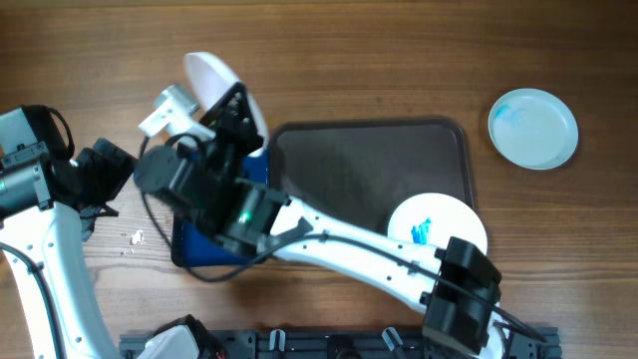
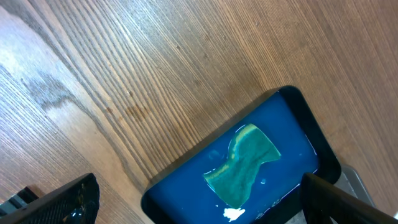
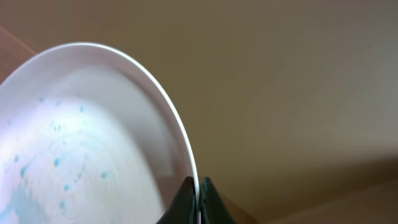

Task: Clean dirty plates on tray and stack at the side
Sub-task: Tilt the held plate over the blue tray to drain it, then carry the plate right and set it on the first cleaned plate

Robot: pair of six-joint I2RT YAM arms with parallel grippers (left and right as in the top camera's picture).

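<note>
Wooden tabletop [image 1: 379,60] carries the tray [image 1: 339,160] at its centre; the tray's far and left floor is bare.

1. Plate 1 [image 1: 437,224] lies flat in the tray's near-right corner, with blue smears at its centre. Its edge sits at or over the tray's right rim.
2. Plate 2 [image 1: 533,128] lies flat on the tabletop toward the far-right corner, well apart from the tray. It has a faint blue smear and open wood all round.
3. Plate 3 [image 1: 211,80] is raised off the tabletop and tilted steeply, beyond the tray's far-left corner. The right gripper [image 3: 198,191] has its fingers pressed together on the plate's rim. The right wrist view shows pale blue specks on the plate's face.

The right arm [image 1: 339,239] crosses the tray's near-left corner on a diagonal.

The blue tray [image 2: 186,186] sits just beside the tray's left rim, partly under the right arm, and holds a greenish cloth [image 2: 245,165]. The left gripper [image 2: 199,186] hangs above the wood to the left of the blue tray with its jaws spread wide, holding nothing. Bare wood extends beyond that tray toward the tabletop's left edge
</note>
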